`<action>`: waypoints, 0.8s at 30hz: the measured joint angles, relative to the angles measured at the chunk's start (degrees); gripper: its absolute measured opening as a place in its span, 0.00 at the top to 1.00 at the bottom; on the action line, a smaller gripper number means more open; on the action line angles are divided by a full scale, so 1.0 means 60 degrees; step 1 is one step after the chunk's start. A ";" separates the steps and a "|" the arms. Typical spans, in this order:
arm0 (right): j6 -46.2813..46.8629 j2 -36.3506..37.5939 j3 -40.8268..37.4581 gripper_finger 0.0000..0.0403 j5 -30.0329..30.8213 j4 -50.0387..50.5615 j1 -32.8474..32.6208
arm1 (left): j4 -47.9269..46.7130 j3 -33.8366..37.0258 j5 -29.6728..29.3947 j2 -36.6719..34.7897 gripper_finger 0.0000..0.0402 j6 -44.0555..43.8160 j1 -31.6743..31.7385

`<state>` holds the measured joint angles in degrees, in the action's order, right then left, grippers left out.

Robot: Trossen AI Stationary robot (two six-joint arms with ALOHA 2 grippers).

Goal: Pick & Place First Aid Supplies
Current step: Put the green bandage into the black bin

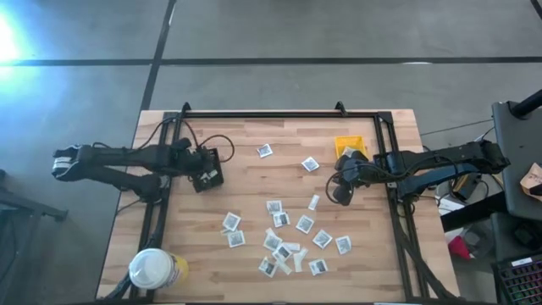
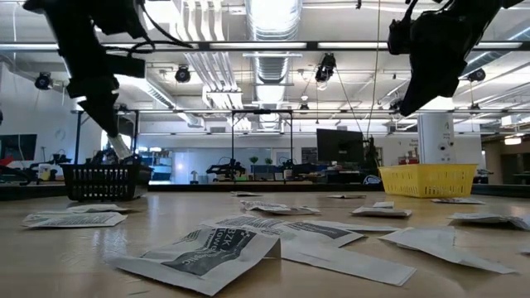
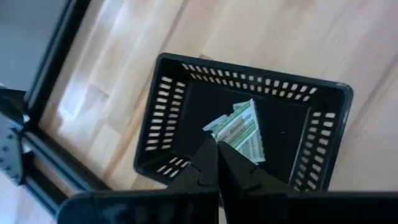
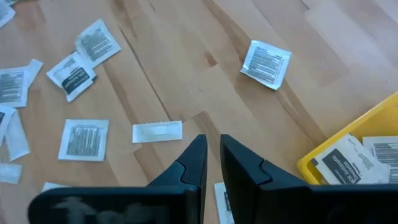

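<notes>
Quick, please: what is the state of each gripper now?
Left gripper: closed on a white-green packet, above the black basket.
Right gripper: jaws slightly apart, holding nothing.

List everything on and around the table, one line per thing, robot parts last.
packets: about twenty, white with dark grey centres, loose over the middle and near part of the table, two more farther back
narrow strip: one in the right wrist view, pale, on the wood among the squares
yellow bin: one, yellow, right rear of the table; white packets inside
black basket: one, black with slotted walls, left side; white-green packets inside
tub: one, yellow with white lid, near left corner
table: one, light wood, black frame around it
left pincer: dark, shut, above the black basket
right pincer: dark, slightly apart, empty, above the wood beside the yellow bin
</notes>
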<state>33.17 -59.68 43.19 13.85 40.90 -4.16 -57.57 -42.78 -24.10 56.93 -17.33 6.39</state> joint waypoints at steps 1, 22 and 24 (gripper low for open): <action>0.0028 0.0000 -0.0058 0.89 0.0038 -0.0034 0.0002 | 0.0041 0.0000 0.0068 0.0063 1.00 0.0119 0.0121; 0.0483 0.0000 -0.1149 0.89 -0.0147 -0.2817 -0.0401 | 0.0523 0.0000 0.1618 0.1933 1.00 0.0125 0.1158; 0.0477 0.0000 -0.1149 0.89 -0.0147 -0.2953 -0.0481 | 0.0528 0.0000 0.1618 0.2026 0.99 0.0125 0.1158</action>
<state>36.03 -59.68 36.29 12.97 23.19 -7.05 -54.40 -42.78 -14.39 69.09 -16.58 13.34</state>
